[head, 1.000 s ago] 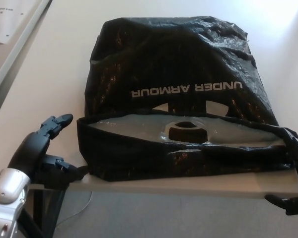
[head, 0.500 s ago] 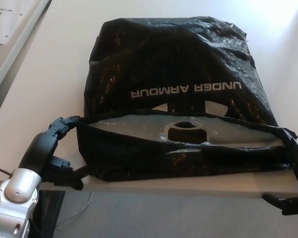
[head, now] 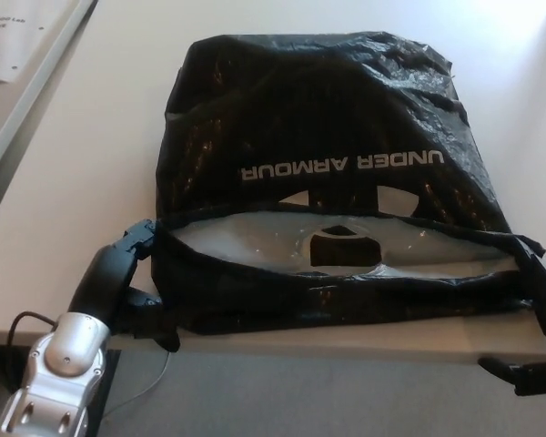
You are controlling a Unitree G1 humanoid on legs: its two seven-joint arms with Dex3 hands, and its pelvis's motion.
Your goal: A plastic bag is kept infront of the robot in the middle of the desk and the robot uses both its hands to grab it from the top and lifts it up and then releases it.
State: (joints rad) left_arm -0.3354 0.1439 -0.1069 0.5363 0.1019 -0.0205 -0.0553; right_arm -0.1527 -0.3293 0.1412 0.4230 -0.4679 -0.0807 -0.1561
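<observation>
Black crinkled plastic bag (head: 318,182) lies mid-surface (head: 82,182), mouth facing the robot; left hand (head: 127,273) fingers clasp its left rim for lifting, while right hand (head: 537,355) fingers' state is unclear.

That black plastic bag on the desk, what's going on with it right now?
A humanoid robot is reaching for the black plastic bag with white lettering, which lies on the pale desk with its mouth gaping toward the robot. The left hand is at the left corner of the opening, fingers on the rim. The right hand is at the right corner, mostly hidden. The bag isn't lifted yet.
</observation>
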